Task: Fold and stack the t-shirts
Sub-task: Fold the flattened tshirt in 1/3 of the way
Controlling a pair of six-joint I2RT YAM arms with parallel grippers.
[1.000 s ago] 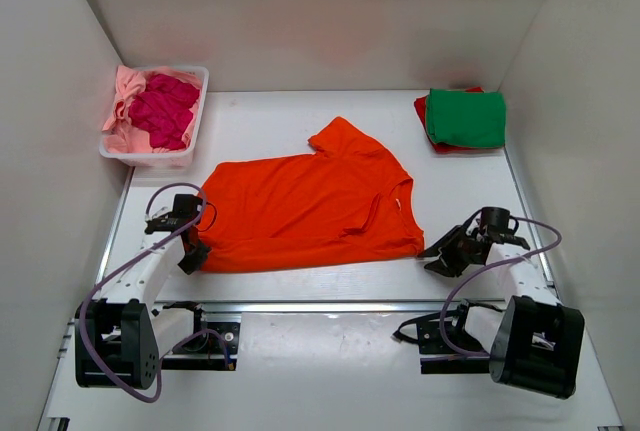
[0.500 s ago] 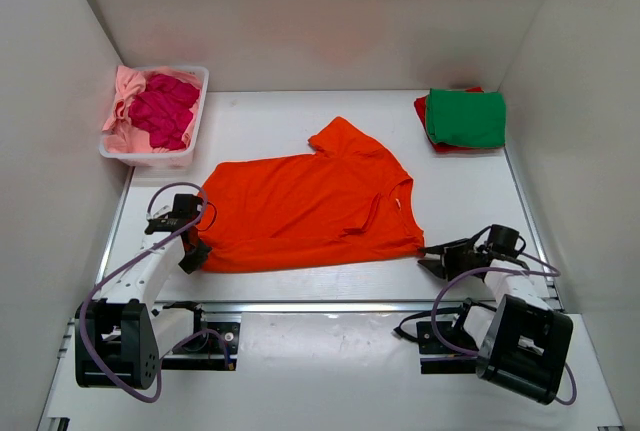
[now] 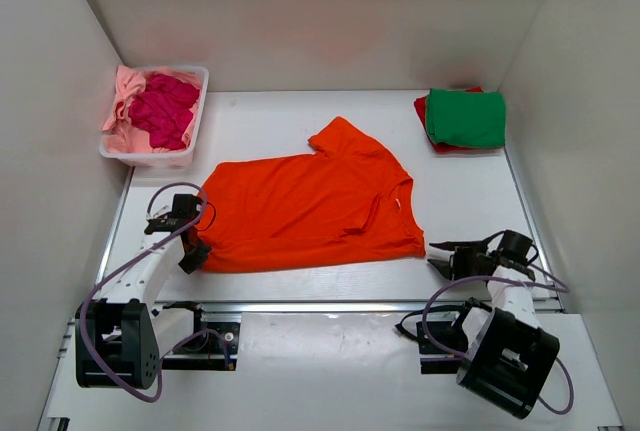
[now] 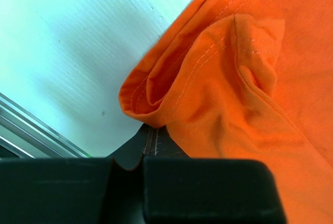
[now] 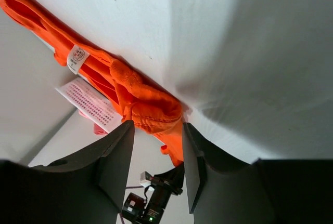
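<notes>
The bright orange t-shirt (image 3: 310, 213) lies spread flat mid-table, collar to the right. My left gripper (image 3: 193, 251) is at its near left corner. In the left wrist view the fingers (image 4: 151, 143) are together, with the bunched orange hem (image 4: 156, 99) over their tips. My right gripper (image 3: 448, 257) is just right of the shirt's near right corner, open and empty. In the right wrist view the orange corner (image 5: 151, 109) lies beyond the spread fingers (image 5: 117, 151). A folded green t-shirt (image 3: 466, 117) lies on a red one (image 3: 421, 109) at the back right.
A white plastic basket (image 3: 160, 159) at the back left holds a magenta shirt (image 3: 165, 109) and a light pink shirt (image 3: 122, 91). White walls enclose the table on three sides. A metal rail (image 3: 330, 304) runs along the near edge.
My right arm has swung right and toward the near edge, drawing its gripper slightly away from the shirt's corner. The left arm and the shirt have not moved.
</notes>
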